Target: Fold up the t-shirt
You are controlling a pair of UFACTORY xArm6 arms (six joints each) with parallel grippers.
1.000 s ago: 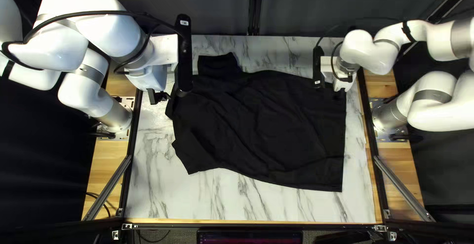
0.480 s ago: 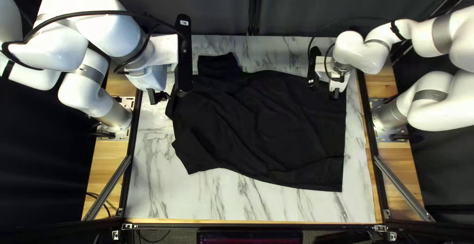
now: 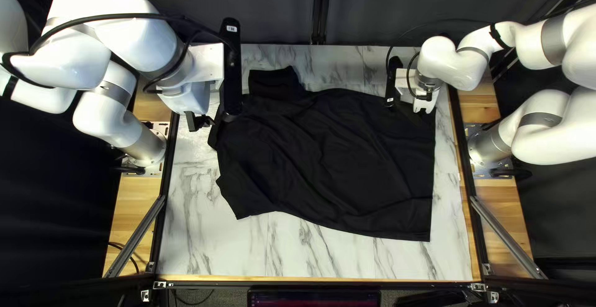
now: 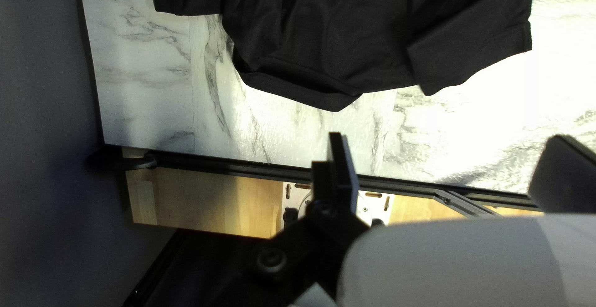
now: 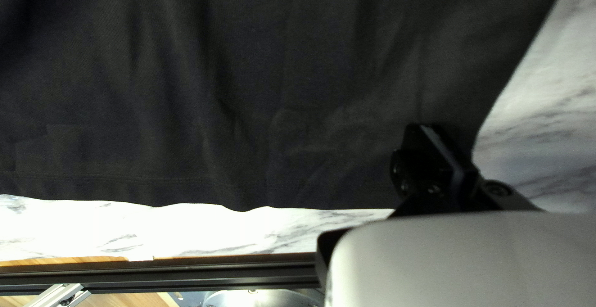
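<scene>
A black t-shirt (image 3: 335, 158) lies spread and wrinkled, its hem toward the right of the top left view, its neck toward the left. One sleeve points toward the far edge, the other toward the near side. My left gripper (image 3: 200, 122) is beside the neck end; in the left wrist view my left gripper (image 4: 448, 161) stands open off the t-shirt (image 4: 323, 40), with nothing between its fingers. My right gripper (image 3: 424, 109) is at the far hem corner. In the right wrist view my right gripper (image 5: 448, 152) is shut on the t-shirt (image 5: 248, 96), its tips against the cloth.
The marble-patterned table (image 3: 298, 257) shows in front of the t-shirt and along its far side. Dark rails (image 3: 316, 285) border the table. My left arm reaches over the far left corner, my right arm over the far right.
My right gripper has shifted slightly toward the left of the top left view, still by the far hem corner. The left arm and the rest of the t-shirt look the same.
</scene>
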